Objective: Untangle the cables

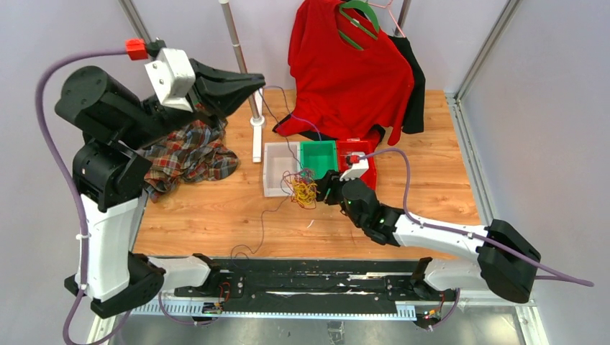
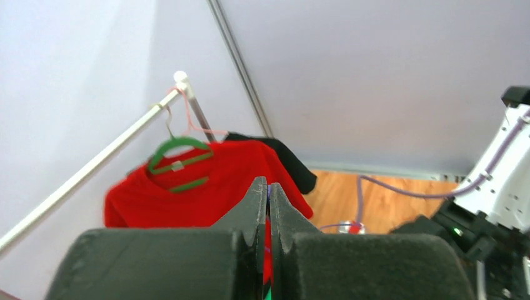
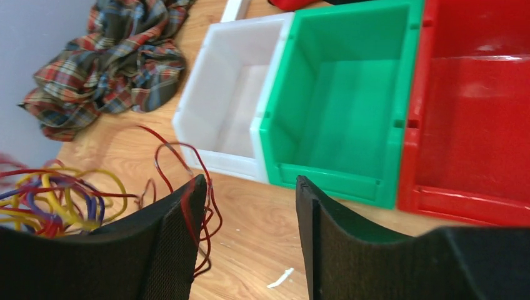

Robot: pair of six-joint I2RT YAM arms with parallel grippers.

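Note:
The cables are a palm-sized clump of dark red, yellow and purple wires hanging above the wooden table, just in front of the white and green bins. In the right wrist view the clump lies at the left. My right gripper is low beside the clump's right side and open; a dark red wire loops over its left finger, and nothing is between the jaws. My left gripper is raised high at the back left, shut on a thin purple cable that runs down toward the clump.
Three bins stand side by side: white, green and red. A plaid cloth lies at the left. A red shirt hangs on a green hanger to the right of a white rack post. A loose thin wire lies near the front edge.

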